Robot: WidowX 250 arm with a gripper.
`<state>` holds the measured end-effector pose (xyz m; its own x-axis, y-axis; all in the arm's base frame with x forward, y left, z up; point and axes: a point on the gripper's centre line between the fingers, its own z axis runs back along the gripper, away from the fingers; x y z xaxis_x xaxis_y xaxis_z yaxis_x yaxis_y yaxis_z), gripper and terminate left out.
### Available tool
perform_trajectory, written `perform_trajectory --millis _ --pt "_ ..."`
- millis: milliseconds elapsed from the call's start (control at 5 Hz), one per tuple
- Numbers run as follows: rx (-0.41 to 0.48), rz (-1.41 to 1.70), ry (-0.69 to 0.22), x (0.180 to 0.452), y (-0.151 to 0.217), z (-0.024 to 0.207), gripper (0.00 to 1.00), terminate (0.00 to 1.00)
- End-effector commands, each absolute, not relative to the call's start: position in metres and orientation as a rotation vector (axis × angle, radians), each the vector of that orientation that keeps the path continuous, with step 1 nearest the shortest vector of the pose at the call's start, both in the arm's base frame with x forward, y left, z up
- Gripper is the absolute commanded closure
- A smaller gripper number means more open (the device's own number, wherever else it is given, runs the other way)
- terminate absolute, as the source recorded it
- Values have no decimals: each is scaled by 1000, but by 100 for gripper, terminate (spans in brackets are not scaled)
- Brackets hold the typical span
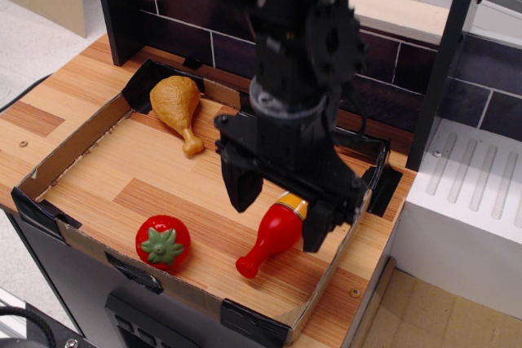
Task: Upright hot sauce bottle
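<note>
A black gripper (277, 216), its two fingers spread wide apart and holding nothing, hangs over the hot sauce bottle (271, 238) lying on its side in a cardboard tray (77, 140).

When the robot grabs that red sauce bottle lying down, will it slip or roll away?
It might. The hot sauce bottle looks glossy and smooth, so the open gripper could slide on it. Its round body lies on its side, so a nudge would probably roll it toward the cardboard tray wall. It looks like hollow toy plastic, likely light and stiff.
</note>
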<state>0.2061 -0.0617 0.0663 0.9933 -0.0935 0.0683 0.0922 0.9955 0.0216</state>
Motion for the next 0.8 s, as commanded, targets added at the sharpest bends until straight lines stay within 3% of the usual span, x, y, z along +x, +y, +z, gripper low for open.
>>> perform_trajectory --millis 0,600 --pt "67 -124 -108 202 -51 51 0 0" --pt "93 -113 -106 198 -41 19 0 0"
